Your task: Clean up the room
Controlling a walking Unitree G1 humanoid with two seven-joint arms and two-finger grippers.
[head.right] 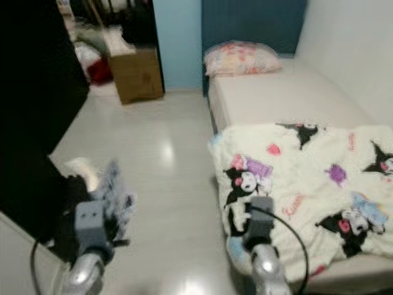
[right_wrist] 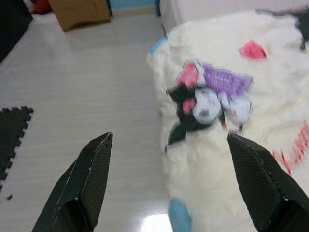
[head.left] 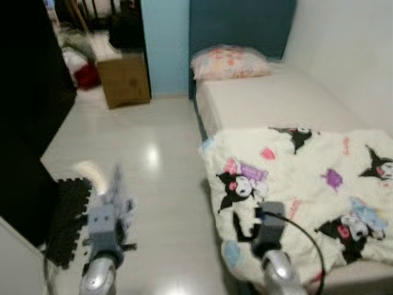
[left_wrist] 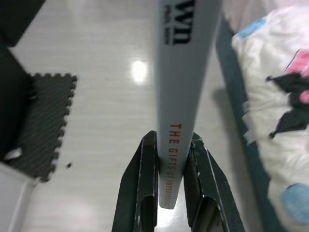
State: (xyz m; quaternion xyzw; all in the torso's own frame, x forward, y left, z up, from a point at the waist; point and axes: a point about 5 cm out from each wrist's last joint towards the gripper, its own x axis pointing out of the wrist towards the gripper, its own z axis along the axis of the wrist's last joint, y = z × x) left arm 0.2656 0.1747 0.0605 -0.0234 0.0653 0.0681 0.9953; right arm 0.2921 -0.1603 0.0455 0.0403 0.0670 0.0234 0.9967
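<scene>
Book (left_wrist: 181, 96) sits clamped in the left gripper (left_wrist: 171, 193), spine-on w/ both black fingers (left_wrist: 145, 188) pressed against its covers near the lower end; grey spine reads "THE GIFTS OF IMPERF…" in orange, rest of title running on down between the fingers. From the head cam the left gripper (head.left: 113, 203) is held low over the pale floor (head.left: 153, 147), book sticking up and fwd from it, blurred. Below and to robot's left of it lies a dark foam puzzle mat (left_wrist: 46, 116) on the floor, next to a black cabinet (head.left: 27, 110). Right gripper (right_wrist: 174, 179) has its two fingers (right_wrist: 84, 183) spread wide apart, nothing btwn them, hanging just above the near edge of the bed (head.left: 282, 98), over a white cartoon-print blanket (head.left: 307, 184) that drapes down the bed's side toward the floor. Black cable loops off the right arm's wrist (head.left: 270, 230). Farther up the bed, bare mattress, then a pink patterned pillow (head.left: 228, 61) against a dark teal headboard (head.left: 242, 24). Across the floor, well apart from both grippers, a brown cardboard box (head.left: 124, 78) stands by the light blue wall (head.left: 164, 43), w/ a red item (head.left: 87, 75) and clutter beside it, too blurred to ID.
</scene>
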